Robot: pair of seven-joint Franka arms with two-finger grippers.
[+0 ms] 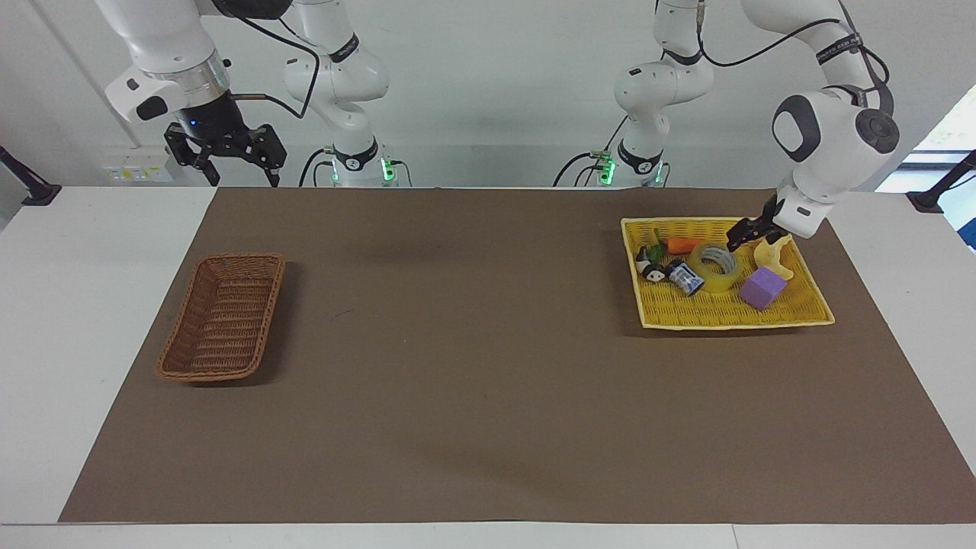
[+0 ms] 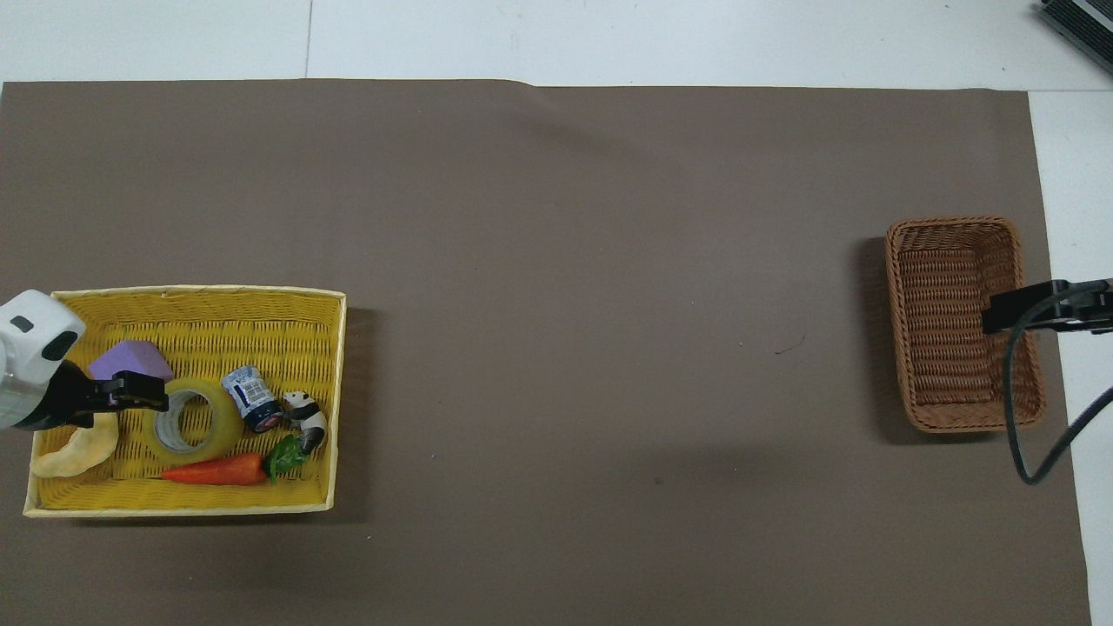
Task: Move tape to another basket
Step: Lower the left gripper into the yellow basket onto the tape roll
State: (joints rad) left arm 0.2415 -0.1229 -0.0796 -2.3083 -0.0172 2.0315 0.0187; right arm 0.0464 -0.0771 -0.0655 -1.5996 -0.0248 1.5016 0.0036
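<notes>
The tape (image 1: pixel 717 267) (image 2: pixel 184 423), a translucent yellow roll, lies in the shallow yellow tray (image 1: pixel 724 320) (image 2: pixel 191 291) at the left arm's end of the table. My left gripper (image 1: pixel 738 242) (image 2: pixel 152 396) hangs low over the tray, open and holding nothing, its tips just beside the tape's rim. The dark brown wicker basket (image 1: pixel 229 258) (image 2: pixel 952 223) stands at the right arm's end and holds nothing. My right gripper (image 1: pixel 242 179) (image 2: pixel 996 317) waits high up with its fingers apart; seen from above it overlaps the basket's edge.
The tray also holds a purple cube (image 1: pixel 762 287) (image 2: pixel 130 358), a pale crescent-shaped piece (image 1: pixel 778 255) (image 2: pixel 74 448), a toy carrot (image 1: pixel 685 245) (image 2: pixel 213 472), a small can (image 1: pixel 686 278) (image 2: pixel 250 398) and a panda figure (image 1: pixel 650 268) (image 2: pixel 306 413). A brown mat covers the table between the two containers.
</notes>
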